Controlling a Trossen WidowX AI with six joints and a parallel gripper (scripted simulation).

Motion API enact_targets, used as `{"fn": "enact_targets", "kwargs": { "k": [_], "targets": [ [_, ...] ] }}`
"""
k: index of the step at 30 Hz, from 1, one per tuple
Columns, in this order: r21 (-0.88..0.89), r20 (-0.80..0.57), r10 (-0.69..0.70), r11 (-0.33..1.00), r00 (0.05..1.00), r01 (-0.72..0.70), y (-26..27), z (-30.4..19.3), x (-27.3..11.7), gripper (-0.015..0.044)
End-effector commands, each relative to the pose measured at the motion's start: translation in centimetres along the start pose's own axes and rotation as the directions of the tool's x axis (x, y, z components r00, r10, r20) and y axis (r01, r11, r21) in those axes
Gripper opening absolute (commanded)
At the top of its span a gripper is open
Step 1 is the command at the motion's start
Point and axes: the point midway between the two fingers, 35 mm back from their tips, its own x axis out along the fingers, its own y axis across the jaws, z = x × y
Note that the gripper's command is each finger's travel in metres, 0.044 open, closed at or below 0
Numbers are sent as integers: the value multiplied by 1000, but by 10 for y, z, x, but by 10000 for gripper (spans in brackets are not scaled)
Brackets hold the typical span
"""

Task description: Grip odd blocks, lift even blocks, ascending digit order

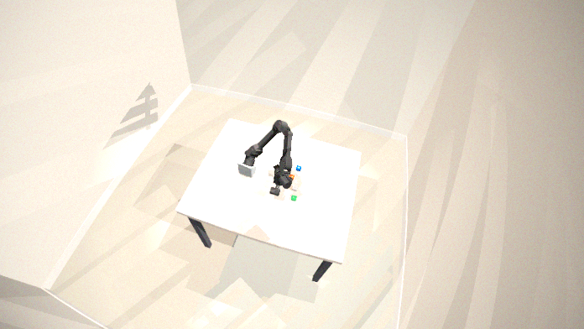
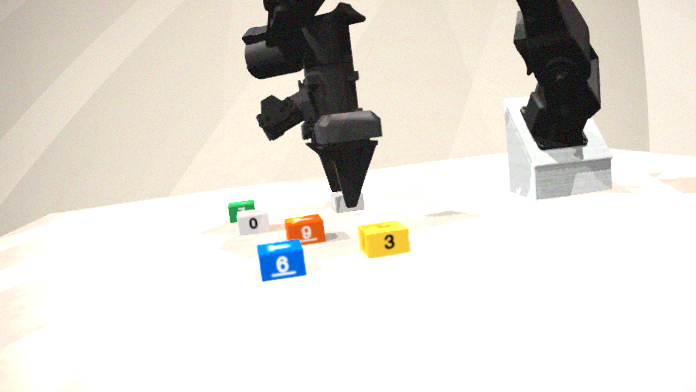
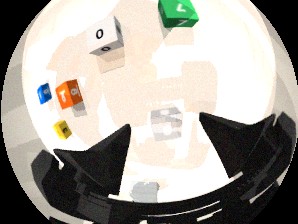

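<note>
- Gripper [image 2: 348, 200] fingers spread wide, gripped nothing, straddling grey block [image 3: 166, 121] on worktop [image 2: 450, 280].
- "0" block [image 3: 105, 35] at 11 o'clock; green block [image 3: 177, 11] at 12.

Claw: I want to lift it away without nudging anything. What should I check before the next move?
1. Claw open: ok.
2. Gaps between the fingers and the grey block on both sides, wrist view: ok.
3. Grey block resting on the table: ok, as far as the exterior view shows.
4. Grey block's digit readable: not ok, blurred.
5. Green block's digit readable, for picking the next target: ok.
6. 0 block, 9 block, 6 block and 3 block apart from the claw: ok.
</note>
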Motion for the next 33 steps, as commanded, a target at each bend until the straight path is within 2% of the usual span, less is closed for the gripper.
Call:
{"fn": "enact_targets", "kwargs": {
  "k": [1,3,7,10,15,18,27,33],
  "targets": [
    [0,5,-3,1000,1000,3,-1,1,-23,400],
    [0,5,-2,1000,1000,2,-1,1,-35,400],
    [0,5,-2,1000,1000,2,-1,1,-35,400],
    [-2,10,-6,1000,1000,6,-2,2,-48,321],
    [0,6,-7,1000,1000,7,-2,1,-104,190],
    [1,3,-5,1000,1000,5,-1,0,-116,120],
    [2,3,-6,1000,1000,6,1,2,-117,120],
    [2,5,-5,1000,1000,5,94,48,-117,120]
  ]
}}
